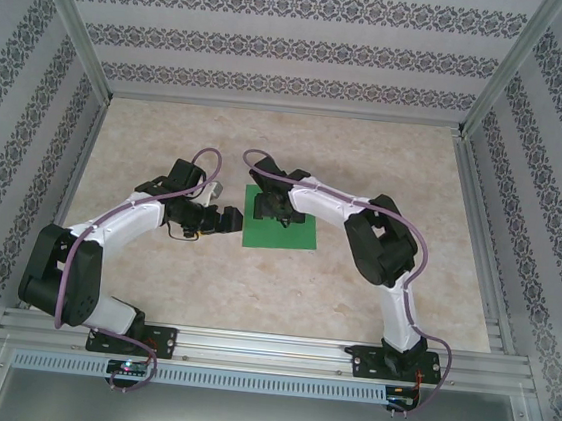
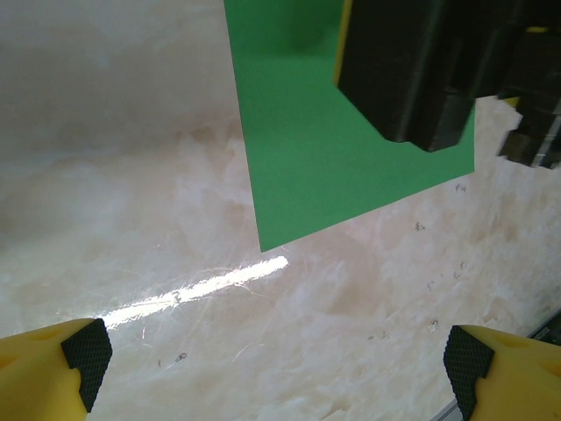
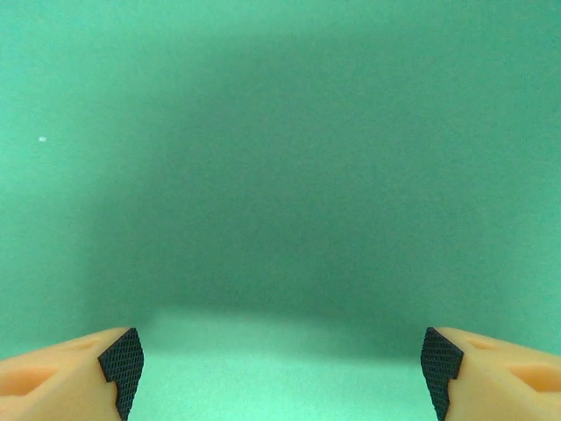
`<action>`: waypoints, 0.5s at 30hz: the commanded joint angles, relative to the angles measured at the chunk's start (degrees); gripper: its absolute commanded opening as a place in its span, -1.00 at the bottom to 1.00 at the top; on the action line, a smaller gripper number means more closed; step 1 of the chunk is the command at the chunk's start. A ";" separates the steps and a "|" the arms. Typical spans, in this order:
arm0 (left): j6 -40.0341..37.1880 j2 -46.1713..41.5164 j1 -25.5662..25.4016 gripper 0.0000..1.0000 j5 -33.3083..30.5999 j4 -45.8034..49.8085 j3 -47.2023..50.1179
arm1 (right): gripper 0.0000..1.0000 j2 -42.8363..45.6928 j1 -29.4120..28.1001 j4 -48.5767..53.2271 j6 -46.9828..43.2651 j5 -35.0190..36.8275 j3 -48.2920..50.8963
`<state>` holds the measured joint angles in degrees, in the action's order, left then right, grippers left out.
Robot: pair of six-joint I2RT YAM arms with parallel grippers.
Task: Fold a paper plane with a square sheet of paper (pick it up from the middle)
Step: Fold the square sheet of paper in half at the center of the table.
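- The square sheet of paper (image 1: 300,236) is seen at the centre of the top view, lying flat on the pale marbled surface (image 1: 253,288).
- The right tool (image 1: 271,208) is placed over the sheet's upper half in that view, pointing down at it, with the white arm running off to the right of the frame.
- In the right wrist view the green sheet (image 3: 280,132) takes up the background. The right tool (image 3: 280,364) is released, its two black pads (image 3: 123,364) set far apart in the lower corners.
- Nothing is gripped between those pads. A soft shadow is cast on the paper at mid-frame. Whether the fingertips touch the paper cannot be told.
- The left tool (image 1: 222,219) is seen just left of the sheet in the top view, beside its left edge and aimed towards it.
- In the left wrist view the left tool (image 2: 280,355) is also released, its pads (image 2: 86,351) wide apart at the bottom corners over the bare surface (image 2: 131,175).
- In that view the sheet (image 2: 307,158) is seen in the upper centre, one sharp corner pointing down, and the dark body of the right tool (image 2: 421,70) is seen over its upper right part.
- A bright streak of reflected light (image 2: 202,289) is seen on the surface below the sheet's corner.
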<state>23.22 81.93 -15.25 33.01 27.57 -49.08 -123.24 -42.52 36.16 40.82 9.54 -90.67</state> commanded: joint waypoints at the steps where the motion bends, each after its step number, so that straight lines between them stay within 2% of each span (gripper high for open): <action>1: 0.03 0.68 0.68 1.00 1.00 -1.05 0.35 | 0.69 -2.81 0.01 1.28 0.86 -0.28 -1.78; 7: 0.00 1.10 0.67 1.00 1.08 -1.25 0.32 | 0.64 -4.18 0.25 1.80 0.41 -0.04 -1.80; 15: -0.02 1.61 0.72 1.00 1.18 -1.11 0.13 | 0.47 -6.21 0.09 2.67 -0.67 1.26 -1.66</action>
<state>23.22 83.02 -15.25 33.04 27.55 -49.08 -125.40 -42.52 37.08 40.53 10.70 -92.90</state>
